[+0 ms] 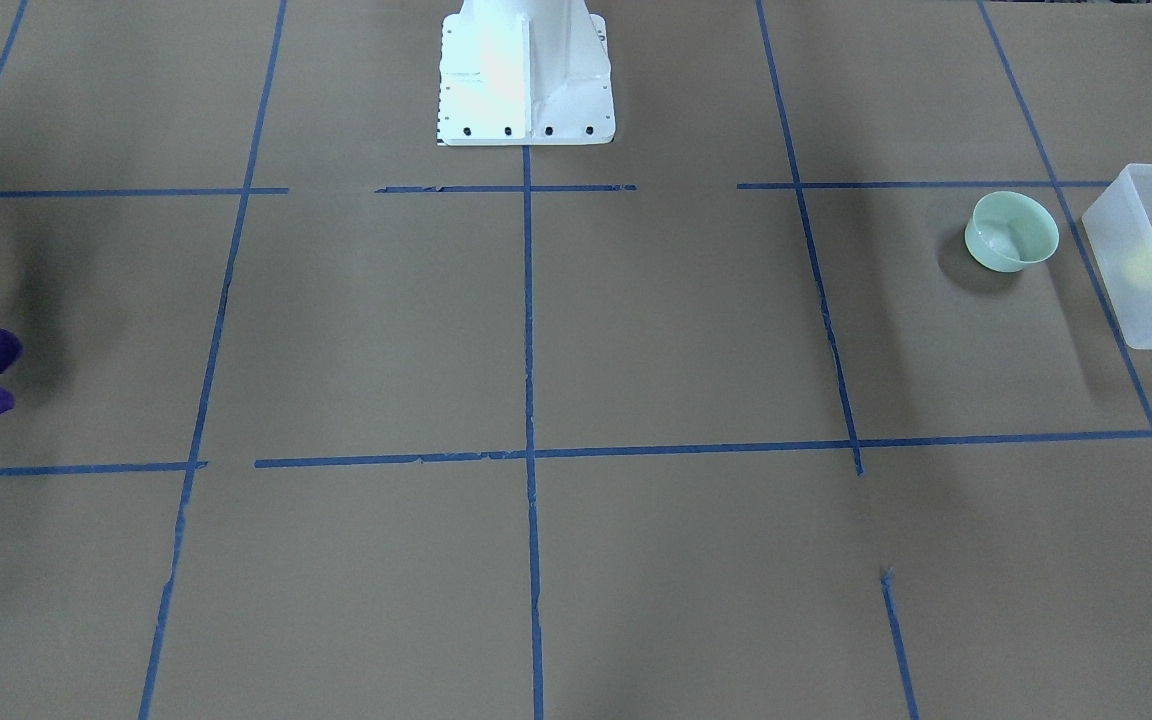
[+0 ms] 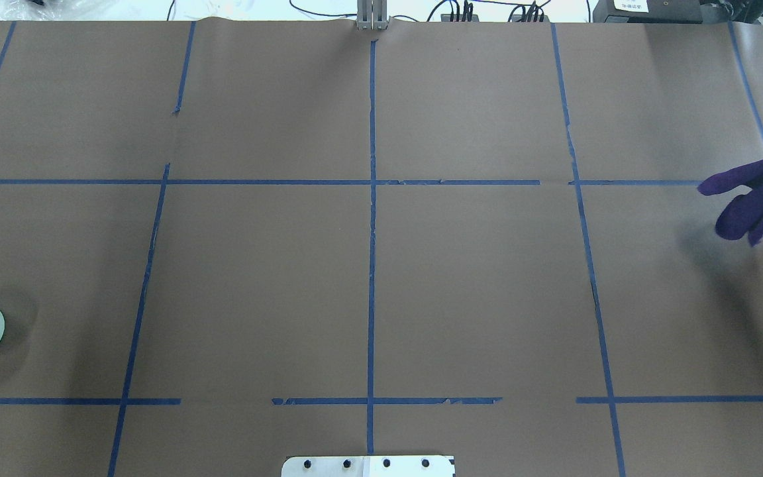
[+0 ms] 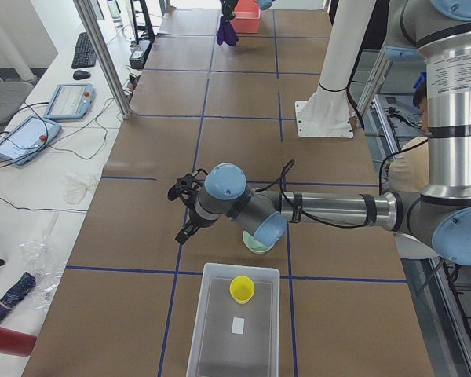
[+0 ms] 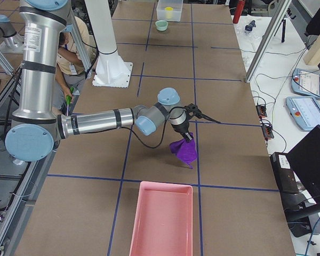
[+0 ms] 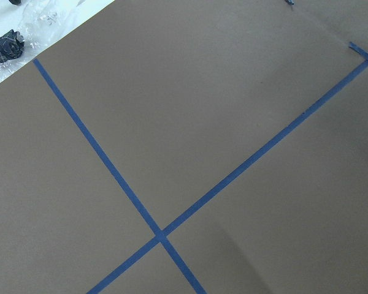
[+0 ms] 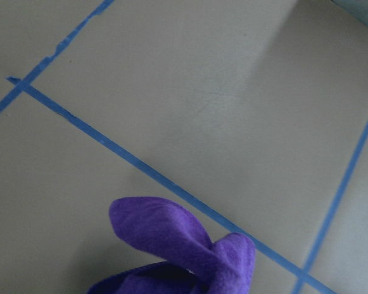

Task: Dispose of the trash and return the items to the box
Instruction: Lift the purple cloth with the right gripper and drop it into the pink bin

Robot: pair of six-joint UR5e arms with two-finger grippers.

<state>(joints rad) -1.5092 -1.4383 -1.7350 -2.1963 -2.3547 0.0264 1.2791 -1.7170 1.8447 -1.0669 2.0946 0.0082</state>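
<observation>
The table (image 2: 474, 278) I work over is covered in brown paper and marked into squares by blue tape lines (image 2: 371, 265). Along its far side I see a white bench (image 3: 31, 196) carrying a keyboard (image 3: 84, 49), a mouse (image 3: 82, 75), pendant tablets (image 3: 23, 137) and loose cables (image 3: 86, 145). A slanted aluminium post (image 3: 102, 55) rises at the table's edge. The light is soft and even.

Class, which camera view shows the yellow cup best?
The exterior left view: the yellow cup sits whole and close inside the box. The front-facing view catches it at the frame's edge, partly behind the box wall; the exterior right view shows it tiny and far. The overhead and wrist views miss it.
</observation>
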